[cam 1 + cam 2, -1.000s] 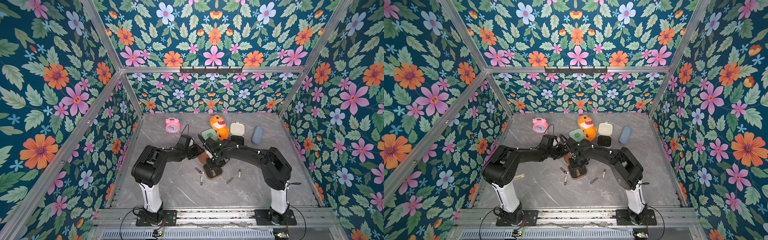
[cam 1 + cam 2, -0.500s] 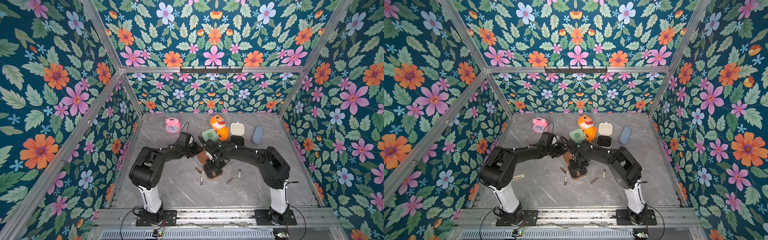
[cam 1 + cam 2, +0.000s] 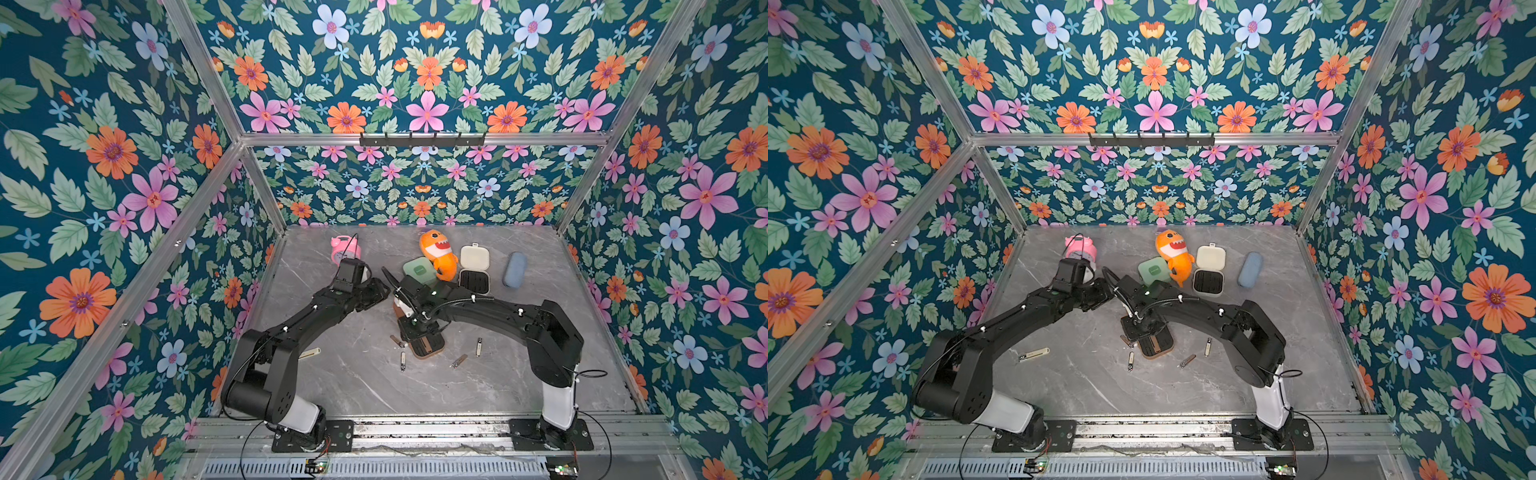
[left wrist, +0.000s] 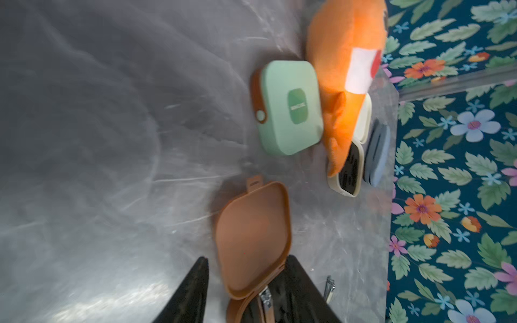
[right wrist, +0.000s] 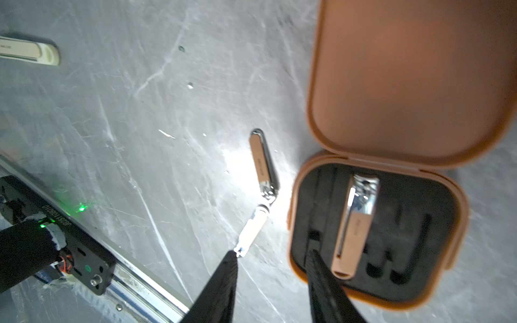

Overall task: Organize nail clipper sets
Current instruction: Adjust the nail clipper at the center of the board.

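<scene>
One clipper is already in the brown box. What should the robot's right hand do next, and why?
Probably move the open right gripper over to the small brown clipper lying on the table beside the brown box and close on it. The big clipper already sits in the black insert, the gripper holds nothing, and other slots look empty.

You have a slim metal clipper (image 5: 355,223) in the open brown rounded-square case (image 5: 405,84), just before the closed mint-green rounded-square case (image 3: 419,269).
</scene>
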{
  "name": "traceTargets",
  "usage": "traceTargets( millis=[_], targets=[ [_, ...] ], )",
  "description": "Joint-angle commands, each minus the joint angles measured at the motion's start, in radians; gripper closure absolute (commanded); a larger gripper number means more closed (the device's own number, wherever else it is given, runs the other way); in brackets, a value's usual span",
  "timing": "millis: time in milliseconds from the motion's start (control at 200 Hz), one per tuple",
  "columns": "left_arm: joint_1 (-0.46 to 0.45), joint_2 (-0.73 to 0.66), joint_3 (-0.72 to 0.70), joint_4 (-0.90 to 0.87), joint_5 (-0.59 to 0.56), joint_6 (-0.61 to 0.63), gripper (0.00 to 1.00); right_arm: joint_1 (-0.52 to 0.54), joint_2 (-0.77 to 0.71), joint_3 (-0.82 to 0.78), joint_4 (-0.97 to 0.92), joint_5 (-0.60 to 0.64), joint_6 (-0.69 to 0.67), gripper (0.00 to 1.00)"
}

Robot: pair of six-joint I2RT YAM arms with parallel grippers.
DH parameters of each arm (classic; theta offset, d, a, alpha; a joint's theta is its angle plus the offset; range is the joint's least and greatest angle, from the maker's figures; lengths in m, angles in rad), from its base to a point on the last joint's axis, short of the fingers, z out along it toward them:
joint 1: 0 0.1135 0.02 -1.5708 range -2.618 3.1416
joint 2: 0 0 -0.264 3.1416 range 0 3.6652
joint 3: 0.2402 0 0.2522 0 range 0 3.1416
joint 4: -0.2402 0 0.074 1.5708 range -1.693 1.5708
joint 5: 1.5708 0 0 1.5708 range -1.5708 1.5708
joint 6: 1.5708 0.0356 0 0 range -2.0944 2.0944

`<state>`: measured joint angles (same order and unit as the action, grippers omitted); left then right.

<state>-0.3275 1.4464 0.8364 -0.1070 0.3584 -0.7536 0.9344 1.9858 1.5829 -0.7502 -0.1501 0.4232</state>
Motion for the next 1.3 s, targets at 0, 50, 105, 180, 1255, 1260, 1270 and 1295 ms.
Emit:
traceTargets(
  millis=[0, 50, 105, 180, 1255, 1260, 1270, 1295],
  targets=[
    [0.059, -0.076, -0.082, -0.018, -0.031, -0.026, 0.52, 0.009, 0.064, 0.074, -0.038, 0.008, -0.021, 0.51],
    [0.103, -0.115, -0.121, -0.018, -0.019, -0.030, 0.51, 0.008, 0.097, 0.111, -0.044, 0.006, -0.027, 0.47],
    [0.146, -0.151, -0.157, -0.023, -0.003, -0.031, 0.51, 0.008, 0.133, 0.156, -0.050, 0.011, -0.032, 0.43],
    [0.197, -0.190, -0.184, -0.042, 0.018, -0.018, 0.50, 0.008, 0.185, 0.208, -0.067, 0.022, -0.041, 0.40],
    [0.283, -0.242, -0.203, -0.093, 0.080, 0.043, 0.50, 0.092, 0.223, 0.076, 0.014, -0.081, 0.038, 0.37],
    [0.283, -0.243, -0.204, -0.093, 0.080, 0.042, 0.50, 0.093, 0.222, 0.074, 0.015, -0.081, 0.037, 0.37],
    [0.282, -0.244, -0.204, -0.094, 0.080, 0.043, 0.50, 0.095, 0.221, 0.071, 0.016, -0.082, 0.038, 0.37],
    [0.283, -0.244, -0.207, -0.092, 0.080, 0.042, 0.50, 0.101, 0.217, 0.063, 0.019, -0.083, 0.040, 0.38]
  ],
)
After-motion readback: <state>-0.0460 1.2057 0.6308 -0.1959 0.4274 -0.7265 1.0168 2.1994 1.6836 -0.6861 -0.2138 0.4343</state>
